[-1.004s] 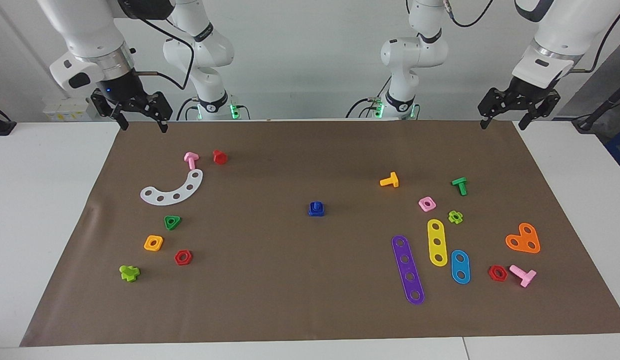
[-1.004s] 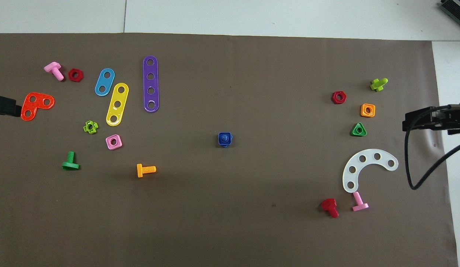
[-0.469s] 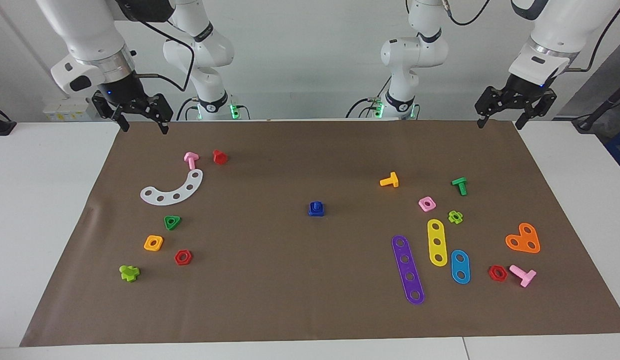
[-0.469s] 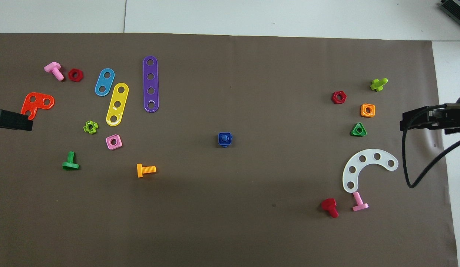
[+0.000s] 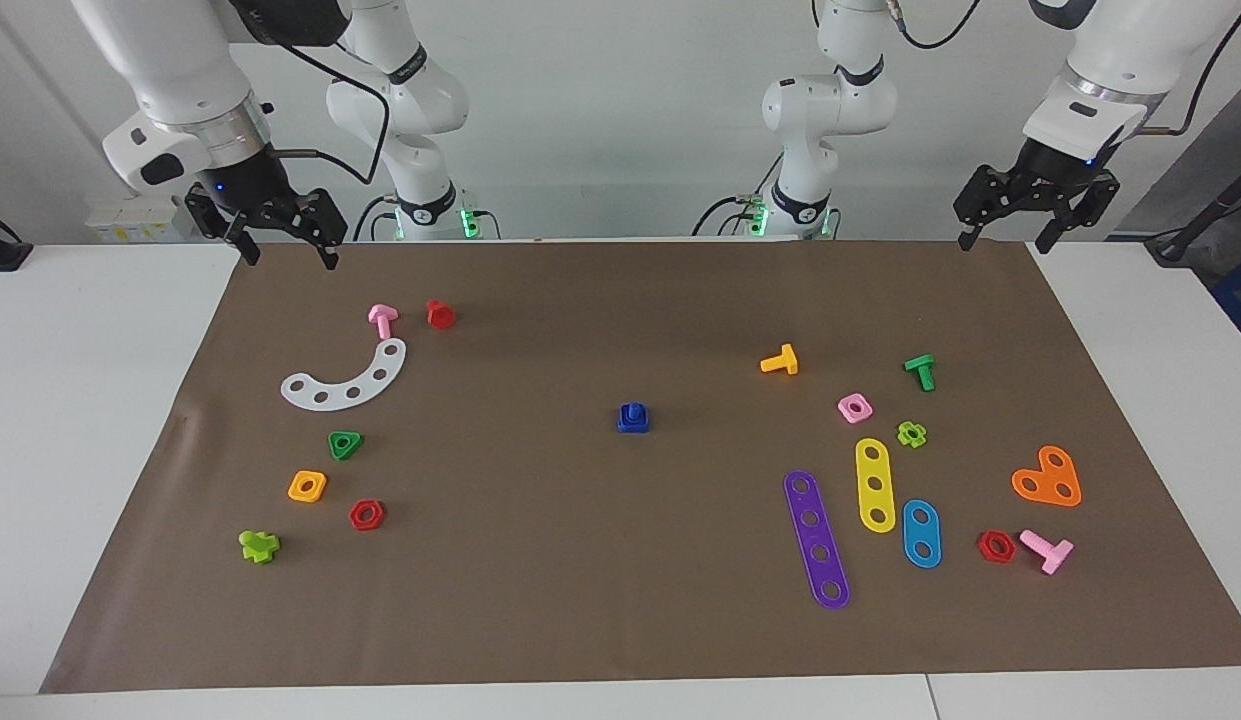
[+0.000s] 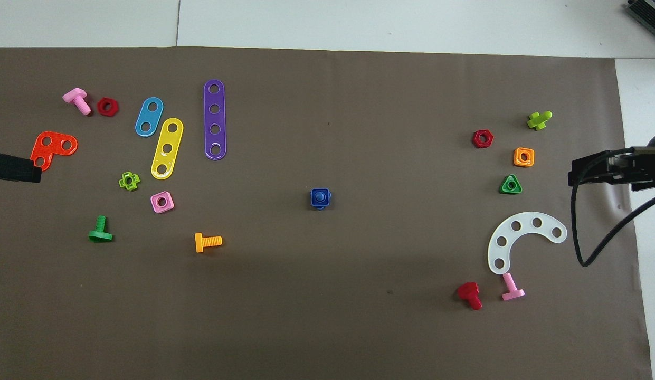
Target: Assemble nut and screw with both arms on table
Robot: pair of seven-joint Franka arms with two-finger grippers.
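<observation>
At the middle of the brown sheet on the table, the blue square nut lies flat with the blue screw standing in its hole, shaft up. From overhead the nut frames the screw's round tip. Both arms are raised at the two short ends of the sheet, well away from the blue pair. My left gripper hangs open and holds nothing over the middle of the edge at the left arm's end. My right gripper hangs open and holds nothing over the middle of the edge at the right arm's end.
Toward the left arm's end lie an orange screw, green screw, pink nut, purple, yellow and blue strips and an orange plate. Toward the right arm's end lie a white curved strip, pink and red screws, and several nuts.
The left gripper has risen a little and shifted slightly over its edge. The right gripper has barely moved. The blue nut and screw have not moved.
</observation>
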